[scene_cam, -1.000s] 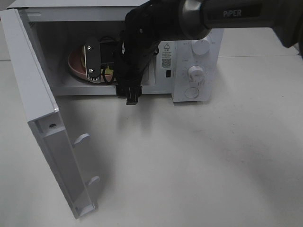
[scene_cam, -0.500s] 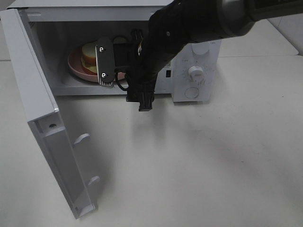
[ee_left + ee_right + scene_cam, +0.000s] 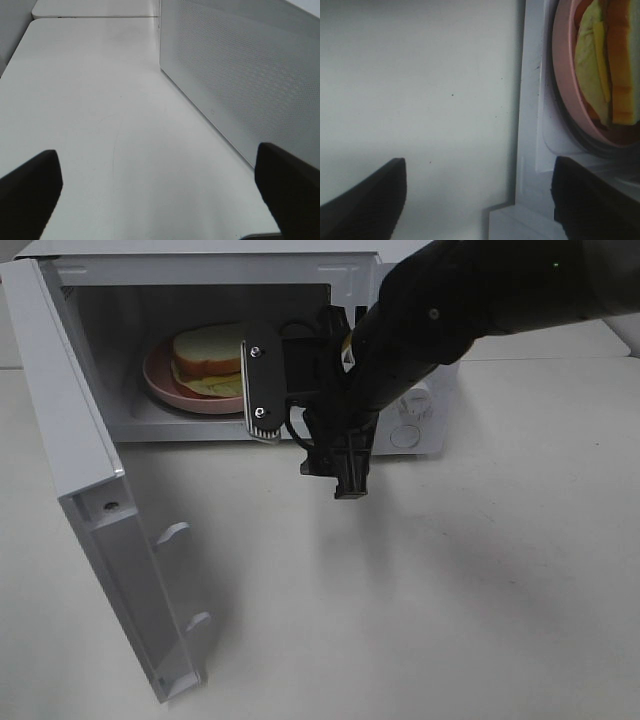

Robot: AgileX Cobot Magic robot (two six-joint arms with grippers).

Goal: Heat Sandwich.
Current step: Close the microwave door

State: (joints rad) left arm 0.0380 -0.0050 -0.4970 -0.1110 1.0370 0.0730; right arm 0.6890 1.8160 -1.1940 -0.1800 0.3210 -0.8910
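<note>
R claw (image 3: 477, 175) wide, empty, just outside open microwave (image 3: 200, 270) near table (image 3: 450, 590) far edge; sandwich (image 3: 208, 358) on plate (image 3: 158, 378) inside; L claw (image 3: 157, 160) wide, prob. empty.

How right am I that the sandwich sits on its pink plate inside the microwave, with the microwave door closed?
Wrong in one respect: the microwave door is not closed. The exterior high view shows it swung wide open. The rest holds: the sandwich sits on its pink plate inside the microwave.
</note>
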